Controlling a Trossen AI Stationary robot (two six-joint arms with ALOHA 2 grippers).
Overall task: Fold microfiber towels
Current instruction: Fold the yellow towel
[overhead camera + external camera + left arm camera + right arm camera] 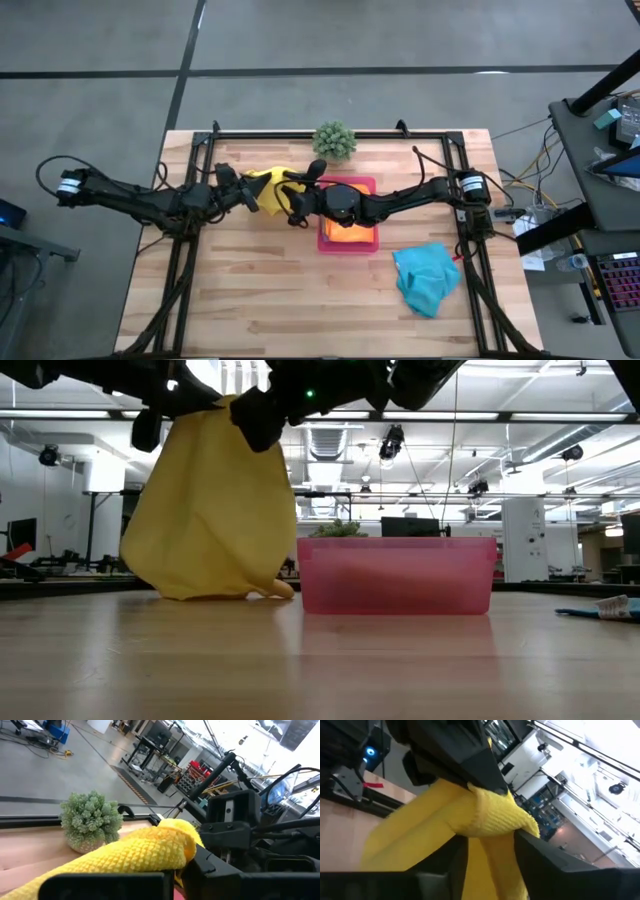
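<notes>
The yellow towel (212, 510) hangs above the bench (250, 300), left of the pink tray (347, 240), with its lower edge brushing the wood. The left gripper (250, 192) is clamped tight on its top edge, and the right gripper (296, 205), just beside it, is closing on that bunched edge. The orange towel (349, 234) lies in the tray at bench centre. The turquoise towel (427, 278) sits crumpled toward four o'clock, and the potted plant (334, 140) stands at twelve o'clock.

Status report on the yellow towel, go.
Left gripper shut on yellow towel, lifted, hem touching table. Right gripper at the same towel, grip unclear. Pink tray close beside it.
</notes>
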